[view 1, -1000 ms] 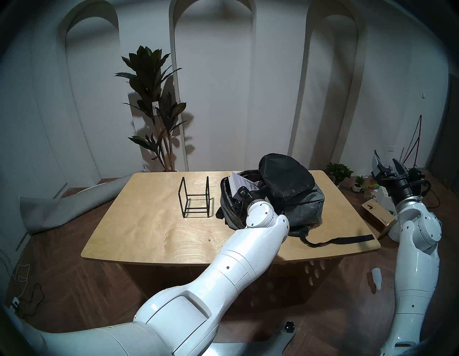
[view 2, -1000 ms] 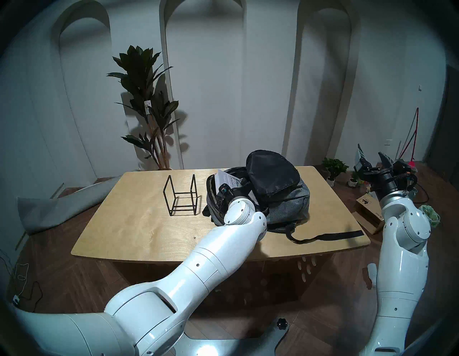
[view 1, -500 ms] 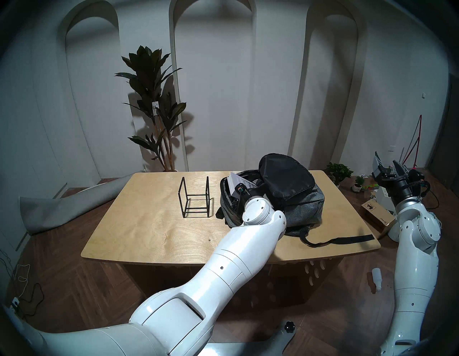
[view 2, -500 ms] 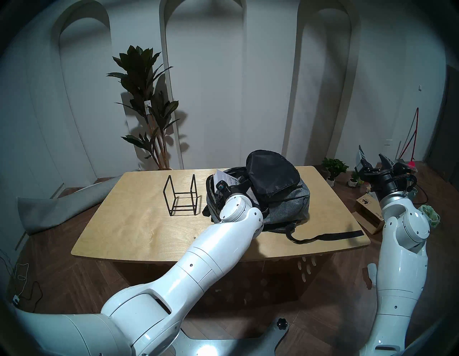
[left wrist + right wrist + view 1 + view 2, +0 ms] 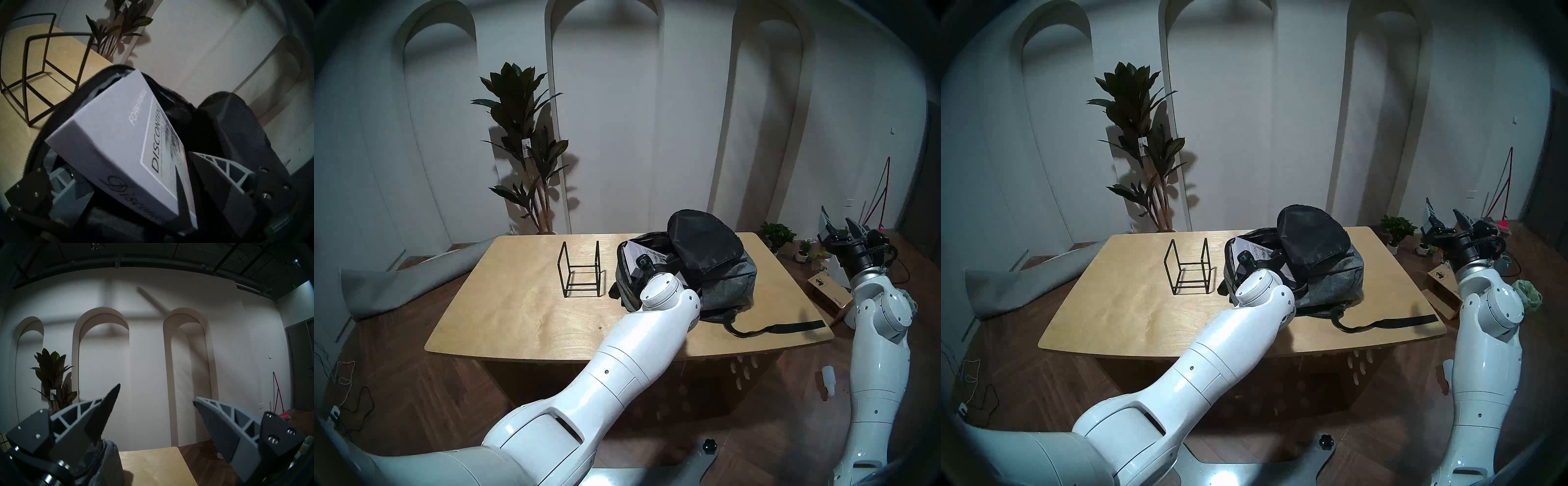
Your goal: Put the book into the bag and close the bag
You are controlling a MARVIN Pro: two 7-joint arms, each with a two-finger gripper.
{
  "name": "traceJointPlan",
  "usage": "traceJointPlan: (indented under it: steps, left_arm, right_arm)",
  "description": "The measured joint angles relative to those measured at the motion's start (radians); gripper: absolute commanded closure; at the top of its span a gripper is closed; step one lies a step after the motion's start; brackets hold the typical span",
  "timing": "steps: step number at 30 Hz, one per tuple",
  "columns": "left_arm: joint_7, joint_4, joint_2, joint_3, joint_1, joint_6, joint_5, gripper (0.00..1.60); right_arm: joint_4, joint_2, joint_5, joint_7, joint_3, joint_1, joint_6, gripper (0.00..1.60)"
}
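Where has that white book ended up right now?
The white book lies tilted in the open mouth of the grey backpack, right of the black wire stand in the head view, between the left gripper's jaws.

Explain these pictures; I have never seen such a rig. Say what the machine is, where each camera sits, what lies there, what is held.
This is a robot with two white arms, each ending in a two-fingered pincer. Two pictures come from its head, looking down at a wooden table; two from the wrists. On the table are an open grey backpack and a black wire stand. The left pincer reaches into the backpack, a white book titled DISCONTENT between its fingers; whether they clamp it I cannot tell. The right pincer, raised beside the table, is open and empty.
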Motion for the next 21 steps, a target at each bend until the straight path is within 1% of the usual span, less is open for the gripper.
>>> traceJointPlan:
  steps: [3,6,14,21]
  left_arm:
    - [0.002,0.01,0.001,0.031,-0.005,0.007,0.029,0.0]
    - [0.01,0.009,0.006,0.048,-0.012,0.011,0.055,0.0]
    - [0.083,0.0,0.043,0.107,-0.039,0.024,0.166,0.0]
    - [0.134,-0.004,0.078,0.156,-0.065,0.055,0.252,0.0]
  right_arm:
    - [0.005,0.001,0.001,0.0,0.006,0.002,-0.001,0.0]
    - [0.011,0.002,0.001,0.001,0.011,0.002,-0.001,0.0]
    - [0.036,0.003,0.005,0.004,0.014,0.01,-0.002,0.0]
    - [0.063,0.004,0.009,0.011,0.007,0.022,-0.004,0.0]
